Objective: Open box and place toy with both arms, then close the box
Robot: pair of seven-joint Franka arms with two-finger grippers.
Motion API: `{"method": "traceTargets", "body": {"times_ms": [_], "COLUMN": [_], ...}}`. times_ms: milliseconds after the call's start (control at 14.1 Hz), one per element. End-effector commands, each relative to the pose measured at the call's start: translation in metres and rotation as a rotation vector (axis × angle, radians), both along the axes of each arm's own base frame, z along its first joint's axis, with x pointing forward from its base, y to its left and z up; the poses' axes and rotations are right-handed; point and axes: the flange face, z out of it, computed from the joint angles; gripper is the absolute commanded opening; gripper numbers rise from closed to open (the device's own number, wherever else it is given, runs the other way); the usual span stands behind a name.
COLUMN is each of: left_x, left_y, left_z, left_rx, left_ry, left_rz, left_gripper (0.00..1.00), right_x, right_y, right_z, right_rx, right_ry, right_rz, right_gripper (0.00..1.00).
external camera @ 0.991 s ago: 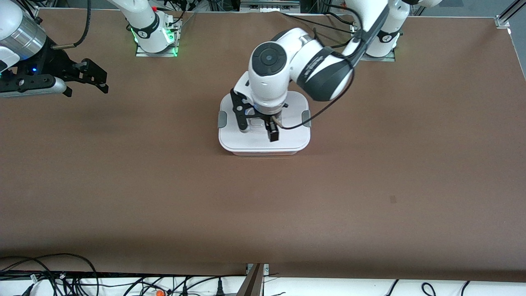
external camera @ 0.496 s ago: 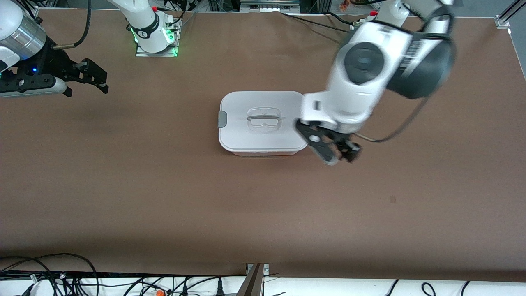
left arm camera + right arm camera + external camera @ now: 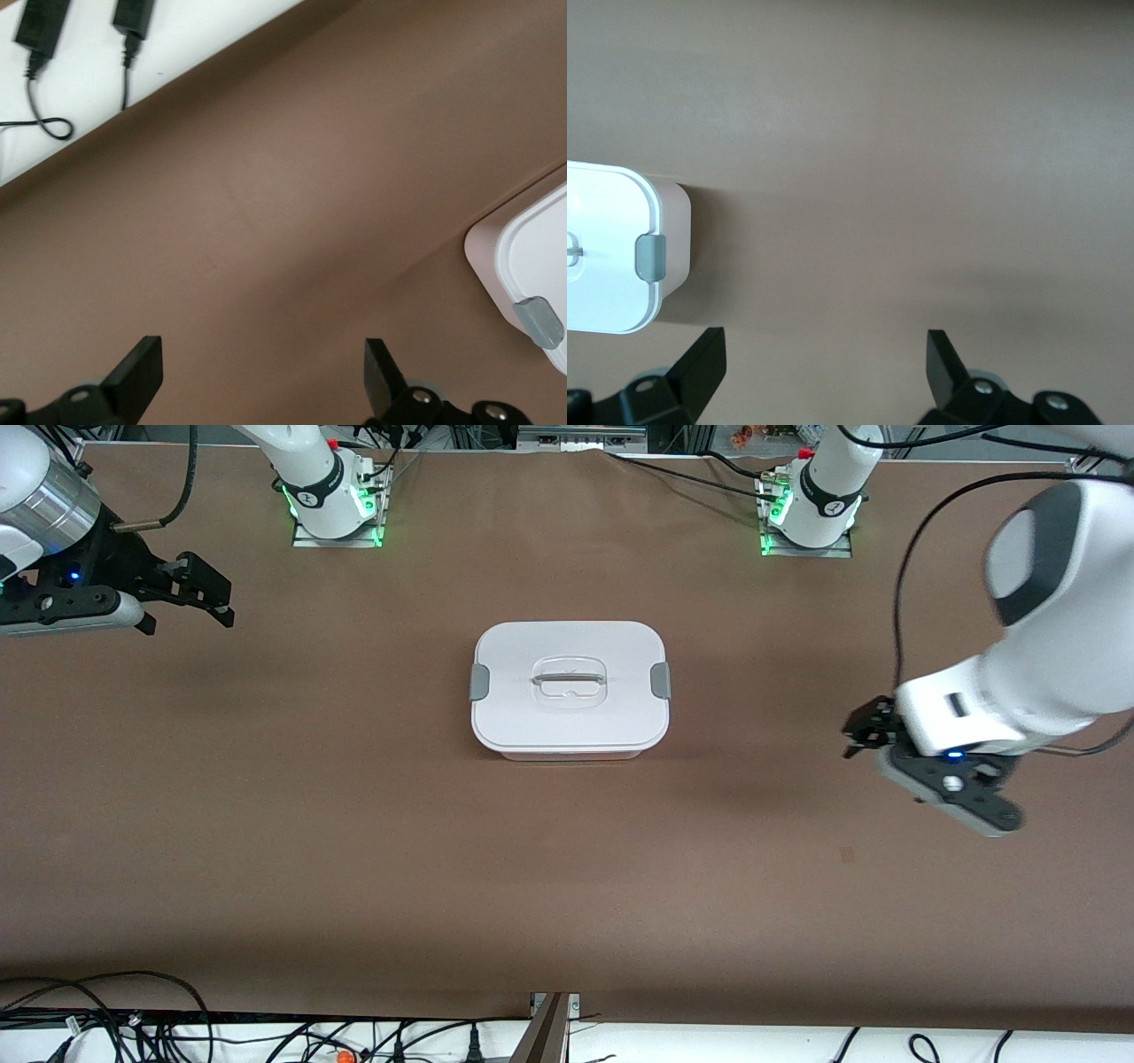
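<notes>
The box [image 3: 569, 726] stands mid-table with its white lid [image 3: 620, 646] on, a grey clip [image 3: 479, 682] at each end and a clear handle [image 3: 569, 682] in the centre. My left gripper [image 3: 861, 733] is open and empty over bare table, well off the box toward the left arm's end. The left wrist view shows its spread fingers [image 3: 142, 372] and a box corner [image 3: 532, 252]. My right gripper [image 3: 213, 600] is open and empty over bare table at the right arm's end, where the arm waits. The right wrist view shows the box end [image 3: 611, 257]. The toy is out of view.
The two arm bases [image 3: 332, 500] [image 3: 811, 500] stand along the table edge farthest from the front camera. Cables [image 3: 106, 1019] lie off the table's nearest edge. Two power adapters [image 3: 40, 22] show past the table edge in the left wrist view.
My left gripper has left the lid's handle and swung away from the box toward the left arm's end of the table. The lid stays on. The right arm has not moved.
</notes>
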Motion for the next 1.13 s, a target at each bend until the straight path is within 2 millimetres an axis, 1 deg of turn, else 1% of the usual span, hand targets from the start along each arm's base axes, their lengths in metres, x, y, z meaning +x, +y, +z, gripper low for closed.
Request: {"method": "traceTargets", "body": {"times_ms": [0,71,212,283,354,496,566,637,779,1062], "left_x": [-0.026,-0.038,-0.056,-0.065,-0.072,-0.08,-0.086,-0.091,-0.097,-0.098], "left_y": [0.045,0.065,0.1,0.104,0.104,0.092,0.084,0.077,0.067,0.07], "left_z": [0.035,0.041,0.043,0.044,0.046,0.045,0.048,0.046,0.048,0.044], "left_rx": [-0.015,-0.02,-0.025,-0.021,-0.013,0.0,0.0,0.0,-0.002,-0.004], "left_ry": [-0.01,-0.003,0.046,0.088,0.123,0.172,0.181,0.188,0.187,0.199], "left_rz": [0.08,0.137,0.285,0.344,0.419,0.509,0.504,0.491,0.473,0.498], "left_gripper": [1.0,1.0,1.0,1.0,1.0,1.0,1.0,1.0,1.0,1.0], "right_x": [-0.005,-0.005,-0.005,-0.004,-0.004,-0.004,-0.005,-0.005,-0.005,-0.005], "right_y": [0.0,0.0,0.0,-0.001,-0.001,-0.001,0.0,0.0,0.0,-0.001], "right_z": [0.001,0.001,0.001,0.001,0.0,0.0,0.0,0.0,0.0,0.0], "right_rx": [-0.005,-0.003,-0.005,-0.003,-0.004,-0.003,-0.003,-0.003,-0.003,-0.004], "right_ry": [-0.013,-0.013,-0.013,-0.014,-0.011,-0.013,-0.013,-0.013,-0.013,-0.011], "right_rz": [-0.008,-0.002,-0.001,-0.002,-0.004,-0.002,-0.001,-0.001,-0.001,-0.002], "right_gripper": [1.0,1.0,1.0,1.0,1.0,1.0,1.0,1.0,1.0,1.0]}}
